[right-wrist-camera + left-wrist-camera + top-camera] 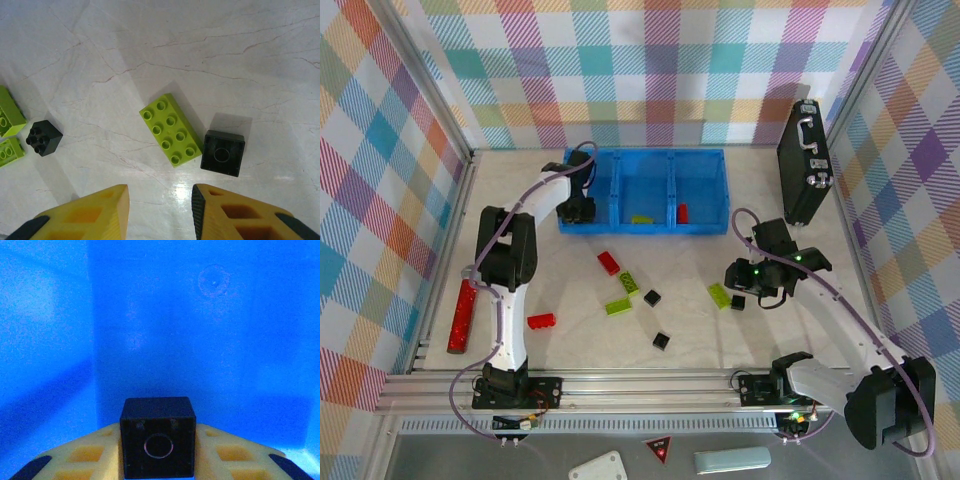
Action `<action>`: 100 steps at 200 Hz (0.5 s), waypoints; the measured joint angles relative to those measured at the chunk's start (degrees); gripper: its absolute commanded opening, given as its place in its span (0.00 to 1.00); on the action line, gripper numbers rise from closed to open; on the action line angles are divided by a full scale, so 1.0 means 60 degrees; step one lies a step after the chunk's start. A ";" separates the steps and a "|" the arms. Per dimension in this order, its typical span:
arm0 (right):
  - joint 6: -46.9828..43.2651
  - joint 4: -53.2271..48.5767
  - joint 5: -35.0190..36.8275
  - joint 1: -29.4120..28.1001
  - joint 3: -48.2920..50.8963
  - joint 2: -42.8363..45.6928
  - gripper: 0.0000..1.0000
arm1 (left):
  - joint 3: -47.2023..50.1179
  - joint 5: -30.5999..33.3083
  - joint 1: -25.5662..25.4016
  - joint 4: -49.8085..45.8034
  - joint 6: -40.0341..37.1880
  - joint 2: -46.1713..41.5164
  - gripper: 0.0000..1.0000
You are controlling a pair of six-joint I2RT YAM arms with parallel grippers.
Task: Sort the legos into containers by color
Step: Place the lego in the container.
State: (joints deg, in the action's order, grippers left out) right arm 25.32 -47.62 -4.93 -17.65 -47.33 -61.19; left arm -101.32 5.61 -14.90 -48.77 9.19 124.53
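Presently the left claw [157, 442] pinches a black brick [157, 420] inside the left compartment of the blue tray [650, 155], presumably for release; the right claw [160, 202] hangs spread above a lime brick [170, 129].

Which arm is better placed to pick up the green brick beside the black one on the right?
Right. The right end effector hovers open just above that lime-green brick; the left end effector is inside the blue tray, gripping a black brick.
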 measured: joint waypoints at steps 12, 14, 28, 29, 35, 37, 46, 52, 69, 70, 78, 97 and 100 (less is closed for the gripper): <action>0.0000 0.0004 -0.0004 0.0000 0.0004 0.0004 0.40 | 0.0244 0.0000 0.0000 0.0051 0.0058 -0.0160 0.34; 0.0000 0.0007 -0.0004 0.0000 0.0007 0.0004 0.40 | 0.0291 0.0000 0.0000 0.0076 0.0073 -0.0186 0.35; 0.0000 0.0029 -0.0007 0.0000 0.0025 0.0004 0.40 | 0.0546 0.0004 0.0000 0.0149 0.0106 -0.0350 0.35; 0.0000 0.0029 -0.0007 0.0000 0.0025 0.0004 0.40 | 0.0568 0.0004 0.0000 0.0149 0.0109 -0.0361 0.35; 0.0000 0.0033 -0.0007 0.0000 0.0029 0.0004 0.40 | 0.0627 0.0011 0.0000 0.0146 0.0117 -0.0404 0.35; -0.0004 0.0036 -0.0007 0.0000 0.0033 0.0004 0.40 | 0.0648 0.0011 0.0000 0.0146 0.0127 -0.0419 0.36; -0.0004 0.0058 -0.0011 0.0000 0.0033 0.0004 0.40 | 0.0732 0.0011 0.0000 0.0153 0.0153 -0.0484 0.37; -0.0004 0.0069 -0.0007 0.0000 0.0033 0.0004 0.40 | 0.0754 0.0007 0.0000 0.0138 0.0182 -0.0514 0.38; -0.0007 0.0084 -0.0011 0.0000 0.0033 0.0004 0.40 | 0.0801 -0.0007 -0.0004 0.0146 0.0270 -0.0590 0.41; -0.0007 0.0087 -0.0011 0.0000 0.0033 0.0000 0.40 | 0.0801 -0.0007 -0.0004 0.0146 0.0280 -0.0590 0.41; -0.0007 0.0106 -0.0015 0.0000 0.0033 0.0000 0.40 | 0.0809 -0.0007 -0.0004 0.0142 0.0291 -0.0616 0.42; -0.0007 0.0171 -0.0036 0.0000 0.0033 0.0000 0.40 | 0.0809 -0.0007 -0.0004 0.0142 0.0317 -0.0659 0.43; -0.0007 0.0175 -0.0036 0.0000 0.0033 0.0000 0.40 | 0.0809 -0.0007 -0.0004 0.0146 0.0321 -0.0667 0.43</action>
State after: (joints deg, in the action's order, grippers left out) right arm 25.28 -46.57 -5.15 -17.65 -47.13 -61.19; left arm -96.47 5.56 -14.92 -47.90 11.11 120.53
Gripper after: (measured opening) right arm 0.399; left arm 0.427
